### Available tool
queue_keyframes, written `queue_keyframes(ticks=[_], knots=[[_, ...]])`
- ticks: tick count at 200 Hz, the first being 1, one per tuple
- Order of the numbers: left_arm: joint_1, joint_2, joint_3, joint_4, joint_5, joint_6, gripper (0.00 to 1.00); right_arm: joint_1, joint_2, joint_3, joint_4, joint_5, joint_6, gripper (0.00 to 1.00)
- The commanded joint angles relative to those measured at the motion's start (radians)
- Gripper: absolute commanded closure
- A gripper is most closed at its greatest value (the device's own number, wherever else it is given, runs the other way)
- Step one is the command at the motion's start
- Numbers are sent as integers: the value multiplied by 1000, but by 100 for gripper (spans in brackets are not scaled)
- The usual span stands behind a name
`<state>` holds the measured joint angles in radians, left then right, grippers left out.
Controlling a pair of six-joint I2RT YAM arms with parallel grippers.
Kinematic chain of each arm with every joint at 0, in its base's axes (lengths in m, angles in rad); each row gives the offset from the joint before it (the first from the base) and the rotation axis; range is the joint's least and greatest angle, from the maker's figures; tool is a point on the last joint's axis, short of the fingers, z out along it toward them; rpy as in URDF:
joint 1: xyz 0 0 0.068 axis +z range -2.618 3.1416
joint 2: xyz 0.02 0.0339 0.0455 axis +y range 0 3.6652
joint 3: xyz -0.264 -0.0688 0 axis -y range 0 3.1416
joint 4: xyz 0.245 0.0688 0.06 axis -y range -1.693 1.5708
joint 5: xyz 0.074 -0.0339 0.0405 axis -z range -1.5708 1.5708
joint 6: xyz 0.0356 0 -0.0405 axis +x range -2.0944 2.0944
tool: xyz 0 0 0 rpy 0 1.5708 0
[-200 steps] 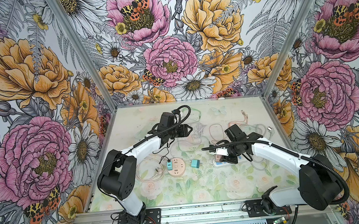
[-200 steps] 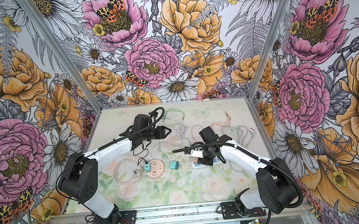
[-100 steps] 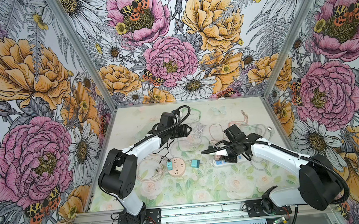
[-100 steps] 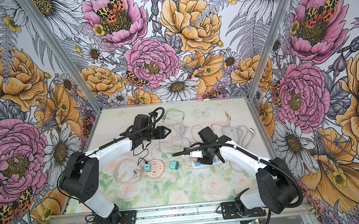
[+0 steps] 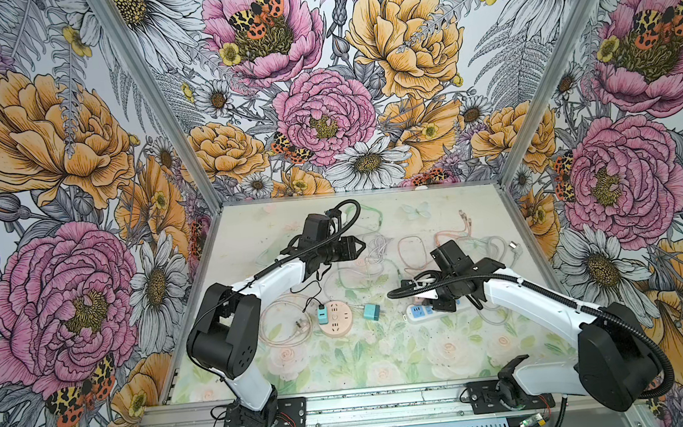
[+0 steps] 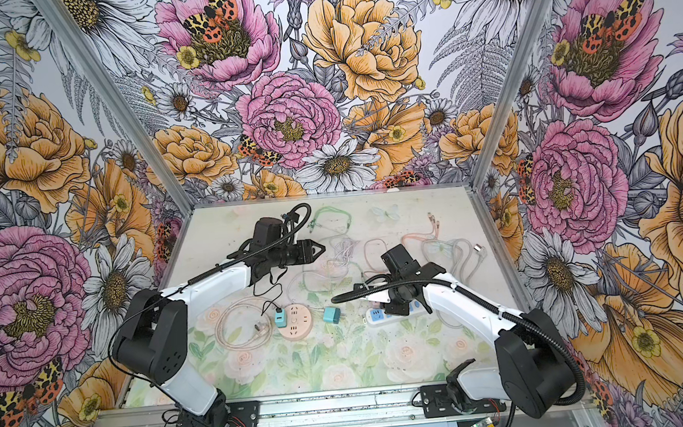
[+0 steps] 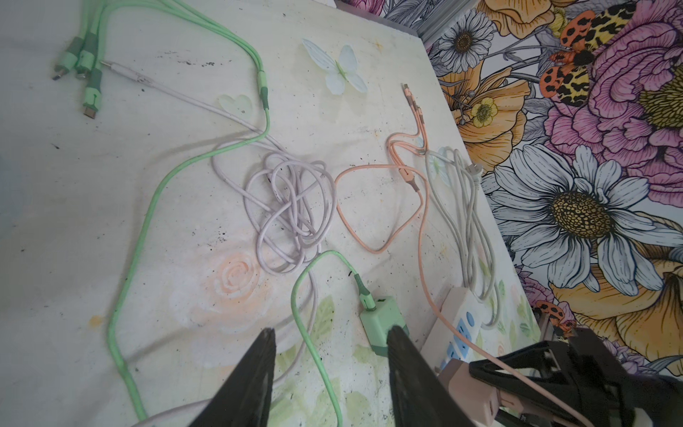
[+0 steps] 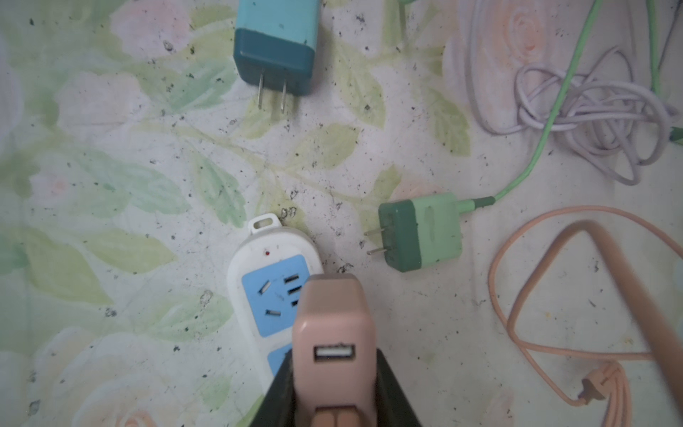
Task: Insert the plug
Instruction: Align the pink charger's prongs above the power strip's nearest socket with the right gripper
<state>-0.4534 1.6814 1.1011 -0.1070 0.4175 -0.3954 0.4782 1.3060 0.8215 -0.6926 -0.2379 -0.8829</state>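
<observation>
- Pink plug (image 8: 332, 332), pinched in the right gripper (image 8: 334, 369), hangs just above the white power strip (image 8: 255, 266); not seated.
- It has barely shifted since a second ago: likely aligning over the blue socket (image 8: 275, 295), with the press-down to come.
- In a top view, the left gripper (image 5: 359, 246), jaws apart and empty, hovers at 11 o'clock of the plug.

Bright even light, soft shadows; the near pink plug (image 8: 332, 325) blurs.
</observation>
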Motion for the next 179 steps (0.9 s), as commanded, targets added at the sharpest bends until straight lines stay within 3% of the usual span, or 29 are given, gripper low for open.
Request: queue_keyframes(ticks=[1, 30, 179], knots=[[-4, -11, -5, 36, 27, -16, 49, -5, -42, 9, -35, -76, 31, 100], [-14, -3, -3, 36, 34, -17, 50, -6, -58, 21, -33, -116, 41, 100], [-14, 43, 29, 37, 60, -14, 51, 21, 27, 5, -38, -43, 7, 100]])
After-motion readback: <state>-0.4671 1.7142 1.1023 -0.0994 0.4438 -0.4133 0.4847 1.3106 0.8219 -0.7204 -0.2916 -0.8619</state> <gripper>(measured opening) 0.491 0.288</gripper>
